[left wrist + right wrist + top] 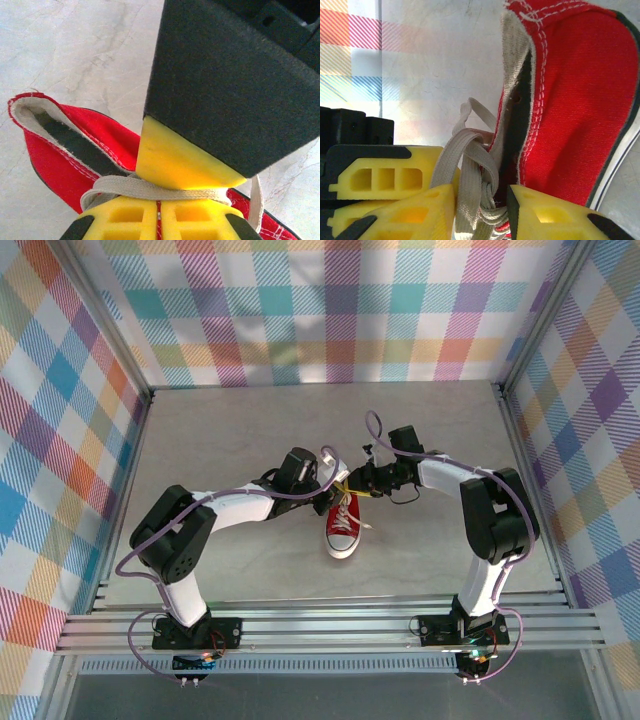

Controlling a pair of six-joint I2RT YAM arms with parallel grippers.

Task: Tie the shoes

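Sneaker (pixel 342 530) lace (pixel 150 188) lies pinched between left fingers (pixel 175 160).

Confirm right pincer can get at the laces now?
Likely yes: the right pincer stands open with the white laces between its jaws, beside the red shoe.

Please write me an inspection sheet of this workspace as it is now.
Surface: pale marbled table.
Job's things: one red sneaker, toe cap toward the arm bases; white laces crossed at its throat.
Clutter: nothing seen.
Grippers: left gripper shut, a lace across its fingertips; right gripper open, laces between its jaws.
Cables: purple cable along each arm.
Surroundings: plaid walls, aluminium frame.
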